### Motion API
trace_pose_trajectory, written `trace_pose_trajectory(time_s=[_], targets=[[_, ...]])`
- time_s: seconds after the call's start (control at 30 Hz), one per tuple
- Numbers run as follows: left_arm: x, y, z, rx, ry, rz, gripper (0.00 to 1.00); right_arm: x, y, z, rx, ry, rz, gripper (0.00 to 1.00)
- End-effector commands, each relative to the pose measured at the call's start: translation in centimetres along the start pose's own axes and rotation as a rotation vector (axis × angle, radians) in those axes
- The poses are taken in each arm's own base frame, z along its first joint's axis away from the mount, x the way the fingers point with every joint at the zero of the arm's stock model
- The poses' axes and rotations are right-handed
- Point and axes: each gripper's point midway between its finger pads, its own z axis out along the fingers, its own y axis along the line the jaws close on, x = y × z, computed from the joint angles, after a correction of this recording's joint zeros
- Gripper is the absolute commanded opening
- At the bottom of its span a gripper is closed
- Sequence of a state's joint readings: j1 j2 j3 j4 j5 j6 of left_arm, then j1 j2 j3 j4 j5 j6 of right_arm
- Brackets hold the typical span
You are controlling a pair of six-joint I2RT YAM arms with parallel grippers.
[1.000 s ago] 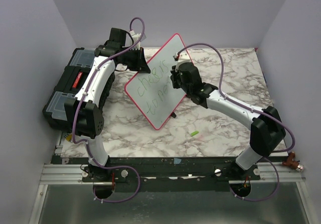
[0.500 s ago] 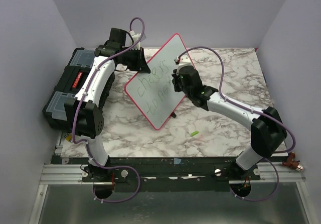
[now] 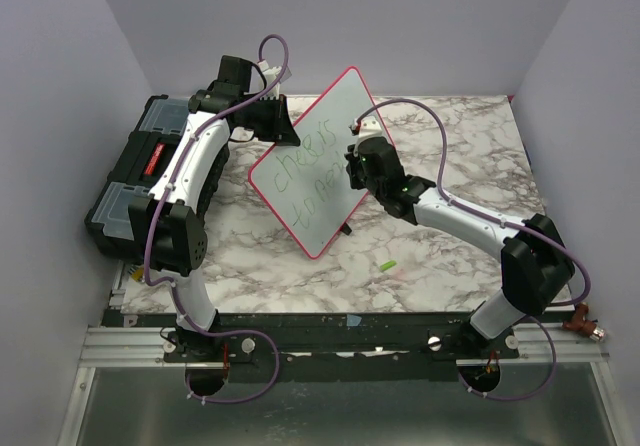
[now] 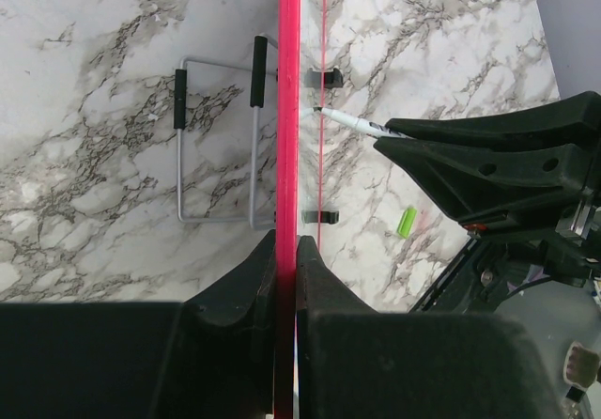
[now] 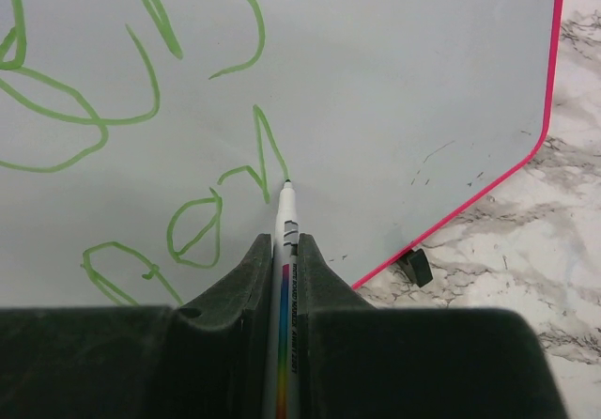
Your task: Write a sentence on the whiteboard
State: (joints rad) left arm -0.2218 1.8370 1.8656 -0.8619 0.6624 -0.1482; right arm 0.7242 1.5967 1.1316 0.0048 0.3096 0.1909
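Observation:
The whiteboard (image 3: 338, 116) stands tilted on the marble table, its red rim edge-on (image 4: 288, 109) in the left wrist view. My left gripper (image 3: 283, 129) (image 4: 286, 246) is shut on its upper left edge. The sentence (image 3: 303, 169) runs in green handwriting across the board, with more strokes (image 5: 218, 203) close up in the right wrist view. My right gripper (image 3: 352, 169) (image 5: 285, 245) is shut on a white marker (image 5: 286, 214) (image 4: 352, 123). The marker's tip touches the white face (image 5: 404, 81) just right of the last green stroke.
A black toolbox (image 3: 140, 176) sits at the left table edge, beside the left arm. A green marker cap (image 3: 386, 265) (image 4: 407, 222) lies on the marble in front of the board. A wire stand (image 4: 216, 137) lies behind the board. A black clip foot (image 5: 418, 267) shows at the board's lower edge.
My right gripper has shifted slightly down and to the right along the board with the marker. The left gripper and the board have stayed still.

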Motion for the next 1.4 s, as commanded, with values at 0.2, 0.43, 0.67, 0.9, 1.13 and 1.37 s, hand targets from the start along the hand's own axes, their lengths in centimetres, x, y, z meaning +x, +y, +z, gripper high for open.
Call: trace_pose_trajectory(time_s=[0.2, 0.43, 0.67, 0.9, 1.13, 1.37], targets=[[-0.2, 0.3, -0.2, -0.032, -0.019, 0.083, 0.0, -1.9, 0.2, 0.4, 0.014, -0.035, -0.003, 0.01], [-0.1, 0.2, -0.2, -0.033, -0.018, 0.087, 0.0, -3.8, 0.1, 1.0, 0.036, -0.069, -0.023, 0.01], [-0.1, 0.4, -0.1, -0.038, -0.016, 0.084, 0.0, -4.7, -0.2, 1.2, 0.055, -0.067, -0.038, 0.01], [-0.2, 0.5, -0.3, -0.051, -0.019, 0.086, 0.0, -7.1, -0.5, -1.3, 0.049, -0.122, -0.014, 0.01], [-0.5, 0.2, -0.7, -0.05, -0.024, 0.088, 0.0, -8.3, -1.1, -4.7, 0.023, -0.19, 0.03, 0.01], [-0.5, 0.1, -1.2, -0.067, -0.035, 0.094, 0.0, -4.8, -1.5, -6.1, -0.003, -0.149, 0.065, 0.01]])
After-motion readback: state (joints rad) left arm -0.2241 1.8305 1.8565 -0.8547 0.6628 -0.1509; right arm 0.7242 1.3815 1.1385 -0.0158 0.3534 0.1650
